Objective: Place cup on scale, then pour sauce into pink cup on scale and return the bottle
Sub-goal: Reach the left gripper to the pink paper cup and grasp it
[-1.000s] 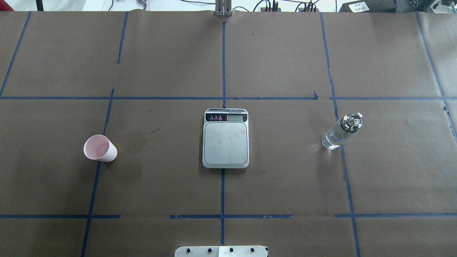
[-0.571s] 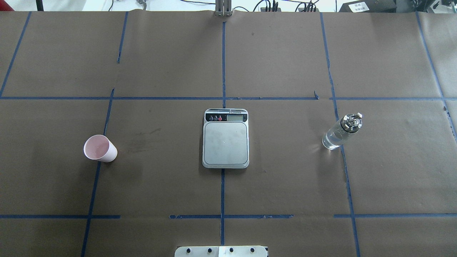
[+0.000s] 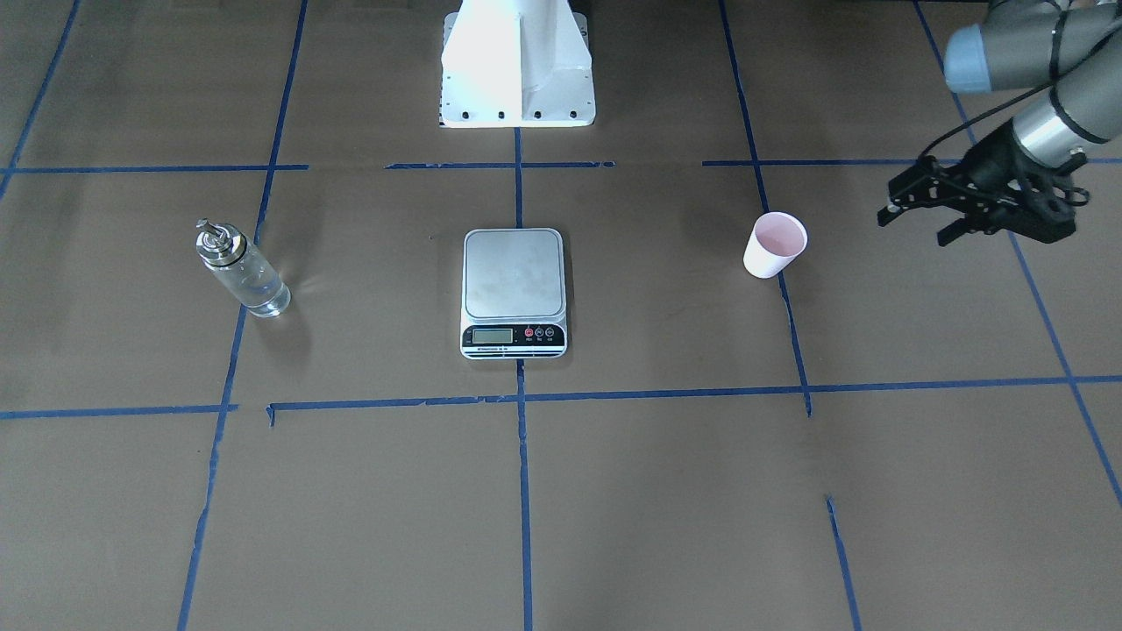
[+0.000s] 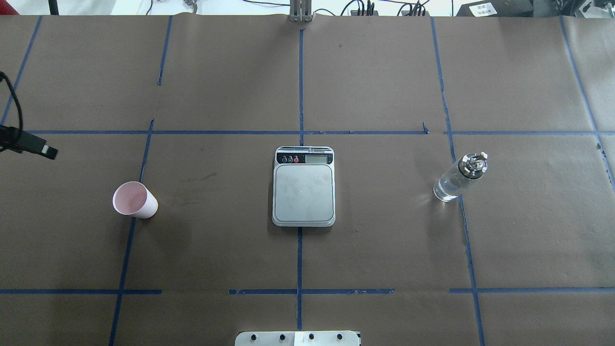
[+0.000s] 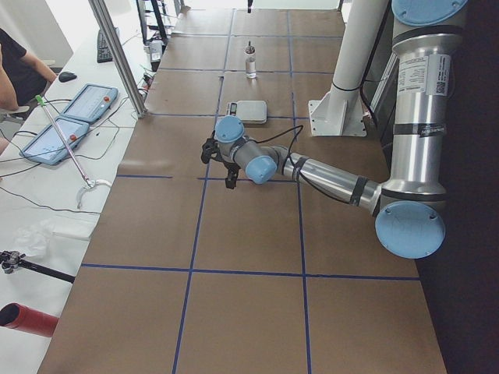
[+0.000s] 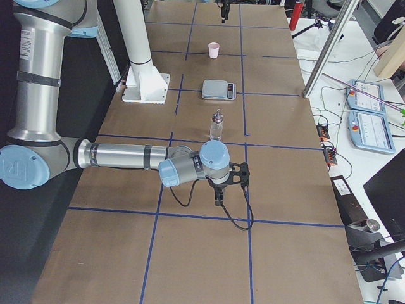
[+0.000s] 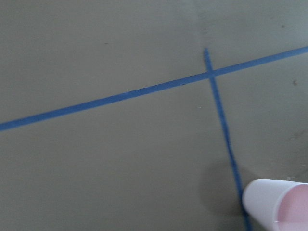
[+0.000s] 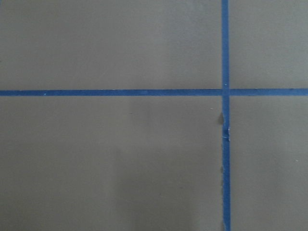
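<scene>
The pale pink cup [image 4: 134,200] stands upright on the table left of the scale; it also shows in the front-facing view [image 3: 775,244] and at the lower right of the left wrist view [image 7: 279,204]. The scale [image 4: 303,192] sits at the middle, its platform bare. The clear glass bottle [image 4: 459,179] with clear liquid stands upright to the right. My left gripper [image 3: 916,223] hovers open and empty beyond the cup's outer side, apart from it. My right gripper [image 6: 231,183] shows only in the exterior left and right views, away from the bottle [image 6: 217,125]; I cannot tell its state.
The table is covered in brown paper with blue tape lines. The white robot base plate [image 4: 298,338] is at the near edge. A metal post [image 5: 117,54] and tablets [image 5: 90,101] stand on the operators' side.
The left gripper has come into the overhead view at the left edge, beyond the cup's outer side. Cup, scale and bottle have not moved.
</scene>
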